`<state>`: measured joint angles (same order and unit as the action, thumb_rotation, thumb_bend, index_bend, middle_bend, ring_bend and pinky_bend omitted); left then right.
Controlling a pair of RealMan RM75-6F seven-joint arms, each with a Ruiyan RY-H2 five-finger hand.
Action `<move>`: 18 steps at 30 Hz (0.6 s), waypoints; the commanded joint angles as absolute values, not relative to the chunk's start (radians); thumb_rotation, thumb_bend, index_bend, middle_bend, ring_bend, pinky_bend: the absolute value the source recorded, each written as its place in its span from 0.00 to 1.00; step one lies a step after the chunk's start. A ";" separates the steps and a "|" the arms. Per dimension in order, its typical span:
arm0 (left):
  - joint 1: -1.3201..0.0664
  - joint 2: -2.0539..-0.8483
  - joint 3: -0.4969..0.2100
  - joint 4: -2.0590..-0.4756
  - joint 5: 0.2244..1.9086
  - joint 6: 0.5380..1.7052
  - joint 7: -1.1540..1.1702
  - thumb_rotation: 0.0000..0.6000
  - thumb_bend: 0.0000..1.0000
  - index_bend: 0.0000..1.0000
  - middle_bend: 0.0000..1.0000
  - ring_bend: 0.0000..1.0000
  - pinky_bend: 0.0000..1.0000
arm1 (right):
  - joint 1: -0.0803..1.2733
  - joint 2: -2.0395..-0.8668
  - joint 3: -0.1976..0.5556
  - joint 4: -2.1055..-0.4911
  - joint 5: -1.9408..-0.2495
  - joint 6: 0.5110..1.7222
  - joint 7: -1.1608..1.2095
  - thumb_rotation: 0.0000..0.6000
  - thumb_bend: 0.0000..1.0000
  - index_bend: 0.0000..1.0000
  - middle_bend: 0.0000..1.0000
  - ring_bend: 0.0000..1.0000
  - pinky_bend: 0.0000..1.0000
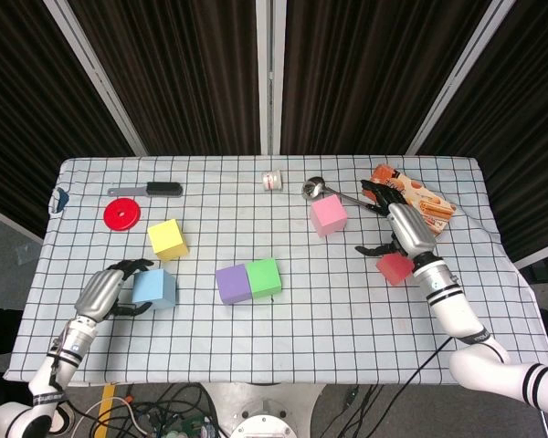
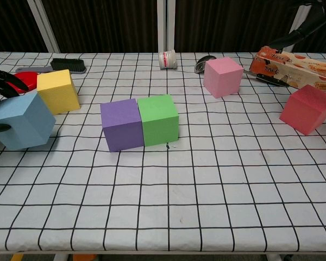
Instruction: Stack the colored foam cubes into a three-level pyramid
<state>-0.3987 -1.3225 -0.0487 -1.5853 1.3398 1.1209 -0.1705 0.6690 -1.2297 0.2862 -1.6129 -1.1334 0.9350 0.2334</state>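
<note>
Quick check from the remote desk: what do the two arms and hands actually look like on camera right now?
Both match. The left hand and right hand have rounded silver-grey metallic backs with black fingers. Behind each comes a white, tube-shaped forearm with dark bands at the wrist; the right arm's white elbow segment also carries black stripes. A loose black cable runs from the right arm, but no sleeves show on the arms.

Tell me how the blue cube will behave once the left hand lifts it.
The blue cube already sits tilted in the left hand, so it is probably light. Being foam, it likely gives under the fingers. Flat faces suggest it won't roll.
</note>
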 commanded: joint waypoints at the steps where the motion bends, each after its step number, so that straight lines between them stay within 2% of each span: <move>1: -0.399 -1.333 -0.107 -1.694 1.202 1.119 -0.008 1.00 0.23 0.23 0.57 0.23 0.26 | 0.671 -1.225 0.276 -1.614 -1.126 0.918 0.219 1.00 0.03 0.00 0.11 0.00 0.00; 6: -0.416 -1.379 -0.126 -1.733 1.154 1.148 0.119 1.00 0.23 0.23 0.57 0.24 0.26 | 0.662 -1.217 0.279 -1.623 -1.120 0.921 0.223 1.00 0.03 0.00 0.11 0.00 0.00; 18: -0.445 -1.459 -0.130 -1.770 1.128 1.163 0.233 1.00 0.23 0.23 0.58 0.25 0.26 | 0.637 -1.191 0.277 -1.645 -1.126 0.937 0.226 1.00 0.03 0.00 0.11 0.00 0.00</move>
